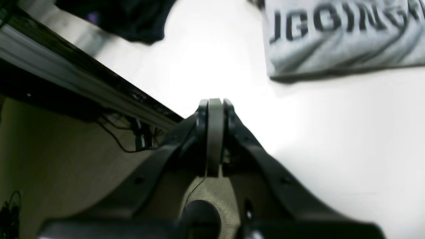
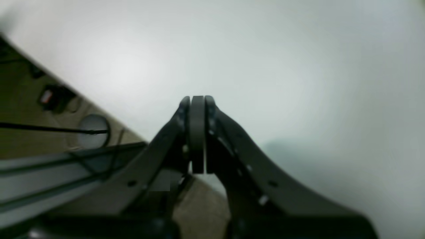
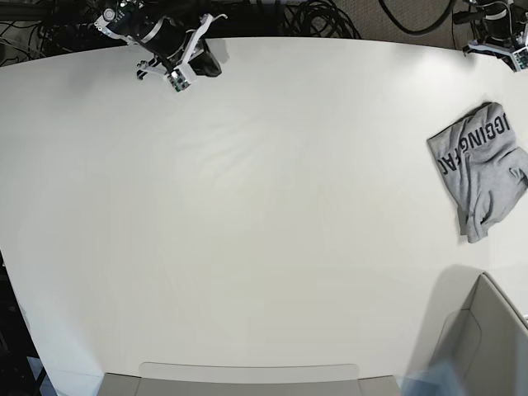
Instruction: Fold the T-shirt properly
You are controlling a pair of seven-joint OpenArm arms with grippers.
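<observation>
The heather-grey T-shirt (image 3: pixel 478 165) lies bunched and partly folded near the table's right edge, black block lettering facing up. In the left wrist view the T-shirt (image 1: pixel 338 39) is at the top right. My left gripper (image 1: pixel 215 102) is shut and empty over bare table, apart from the shirt, near the table's edge. My right gripper (image 2: pixel 197 99) is shut and empty over bare white table. In the base view the right arm (image 3: pixel 177 54) is at the far left corner and the left arm (image 3: pixel 499 33) at the far right corner.
The white table (image 3: pixel 247 206) fills the base view. A grey bin (image 3: pixel 487 338) stands at the front right and a grey tray edge (image 3: pixel 247 375) at the front. A dark blurred shape (image 1: pixel 126 16) and the table's edge rail (image 1: pixel 83 83) show in the left wrist view.
</observation>
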